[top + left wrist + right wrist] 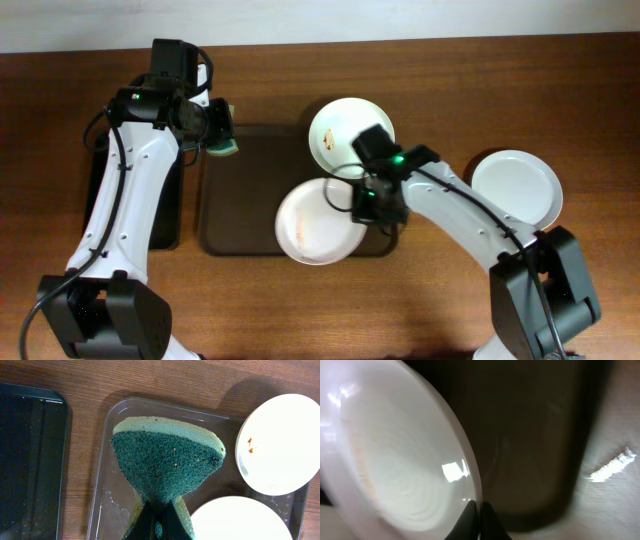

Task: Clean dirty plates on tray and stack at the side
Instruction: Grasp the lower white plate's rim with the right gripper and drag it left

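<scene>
The dark brown tray (240,205) lies mid-table. One white plate (345,135) with a small smear rests at its far right corner. A second plate (312,225), faintly smeared brown, overhangs the tray's front right edge; my right gripper (365,200) is shut on its right rim. In the right wrist view that rim (470,467) sits pinched between the fingertips of the gripper (480,510), above the tray (530,435). A third plate (517,187) lies on the table to the right. My left gripper (215,130) is shut on a green sponge (167,462) over the tray's far left corner (107,490).
A glossy black tray (165,215) lies left of the brown tray, partly under my left arm; it shows as the black tray (30,460) in the left wrist view. Bare wooden table (250,310) runs along the front.
</scene>
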### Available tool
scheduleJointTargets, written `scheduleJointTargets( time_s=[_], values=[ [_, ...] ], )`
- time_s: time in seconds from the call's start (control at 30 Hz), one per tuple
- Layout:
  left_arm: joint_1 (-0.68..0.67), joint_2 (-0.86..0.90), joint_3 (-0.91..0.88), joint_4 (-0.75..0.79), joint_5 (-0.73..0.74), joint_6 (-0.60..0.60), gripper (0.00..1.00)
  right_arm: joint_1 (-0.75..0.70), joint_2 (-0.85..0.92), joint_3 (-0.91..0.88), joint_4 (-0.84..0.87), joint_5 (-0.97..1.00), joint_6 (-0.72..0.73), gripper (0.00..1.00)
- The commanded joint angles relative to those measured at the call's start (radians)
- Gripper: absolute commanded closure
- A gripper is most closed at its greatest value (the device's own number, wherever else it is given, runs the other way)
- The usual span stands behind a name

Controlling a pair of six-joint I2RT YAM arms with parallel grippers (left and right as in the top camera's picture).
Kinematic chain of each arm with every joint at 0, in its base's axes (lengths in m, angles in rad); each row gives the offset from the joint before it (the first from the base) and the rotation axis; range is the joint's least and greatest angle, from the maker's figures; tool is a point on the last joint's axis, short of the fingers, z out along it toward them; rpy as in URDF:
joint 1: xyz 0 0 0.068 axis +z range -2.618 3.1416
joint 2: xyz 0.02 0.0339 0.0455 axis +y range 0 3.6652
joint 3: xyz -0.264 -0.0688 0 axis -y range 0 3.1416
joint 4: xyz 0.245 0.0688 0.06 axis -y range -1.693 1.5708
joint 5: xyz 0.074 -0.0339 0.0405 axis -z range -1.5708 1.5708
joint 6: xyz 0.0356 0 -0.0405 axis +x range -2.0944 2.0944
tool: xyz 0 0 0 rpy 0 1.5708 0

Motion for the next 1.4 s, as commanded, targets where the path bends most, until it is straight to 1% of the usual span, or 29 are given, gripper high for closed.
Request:
scheduleJointTargets(
  time_s=[0.0, 0.1, 0.23, 0.3, 0.43, 0.47, 0.6, 0.63, 0.7, 0.8, 0.93, 1.13, 1.17, 1.23, 1.27, 1.3, 1.37],
  values=[
    [0.001, 0.004, 0.001, 0.002, 0.007, -0.009, 0.99, 0.075, -0.011, 0.039, 0.087, 0.01, 0.09, 0.96],
    [0.001, 0.004, 0.001, 0.002, 0.007, -0.009, 0.99, 0.108, 0.011, 0.038, 0.164, 0.081, 0.164, 0.96],
    [0.001, 0.004, 0.001, 0.002, 0.007, -0.009, 0.99, 0.135, 0.056, 0.038, 0.27, 0.09, 0.204, 0.96],
    [0.001, 0.004, 0.001, 0.0, 0.007, -0.009, 0.99, 0.149, 0.089, 0.038, 0.286, 0.101, 0.248, 0.96],
    [0.001, 0.004, 0.001, -0.003, 0.007, -0.009, 0.99, 0.171, 0.128, 0.038, 0.29, 0.078, 0.246, 0.96],
    [0.001, 0.004, 0.001, -0.002, 0.007, -0.009, 0.99, 0.173, 0.13, 0.038, 0.29, 0.069, 0.241, 0.92],
    [0.001, 0.004, 0.001, -0.003, 0.007, -0.009, 0.99, 0.166, 0.129, 0.048, 0.291, 0.068, 0.174, 0.62],
    [0.001, 0.004, 0.001, -0.003, 0.007, -0.009, 0.99, 0.159, 0.129, 0.054, 0.291, 0.069, 0.154, 0.58],
    [0.001, 0.004, 0.001, -0.004, 0.007, -0.009, 0.99, 0.14, 0.129, 0.058, 0.291, 0.075, 0.147, 0.57],
    [0.001, 0.004, 0.001, -0.011, 0.008, -0.009, 0.99, 0.113, 0.147, 0.058, 0.313, 0.068, 0.132, 0.57],
    [0.001, 0.004, 0.001, -0.024, 0.007, -0.009, 0.99, 0.106, 0.201, 0.064, 0.361, 0.015, 0.124, 0.66],
    [0.001, 0.004, -0.027, -0.029, 0.012, -0.009, 0.99, 0.106, 0.262, 0.108, 0.364, 0.008, 0.127, 0.73],
    [0.001, 0.004, -0.039, -0.03, 0.012, -0.009, 0.99, 0.106, 0.274, 0.112, 0.365, 0.002, 0.133, 0.76],
    [0.0, 0.004, -0.061, -0.029, 0.025, -0.009, 0.99, 0.106, 0.28, 0.117, 0.373, -0.01, 0.133, 0.85],
    [0.0, 0.004, -0.07, -0.029, 0.027, -0.009, 0.99, 0.106, 0.28, 0.117, 0.38, -0.01, 0.134, 0.94],
    [0.0, 0.004, -0.079, -0.029, 0.029, -0.009, 0.99, 0.108, 0.28, 0.117, 0.387, -0.009, 0.14, 0.96],
    [-0.005, 0.004, -0.097, -0.035, 0.03, 0.0, 0.99, 0.108, 0.28, 0.117, 0.399, -0.008, 0.157, 0.96]
  ],
)
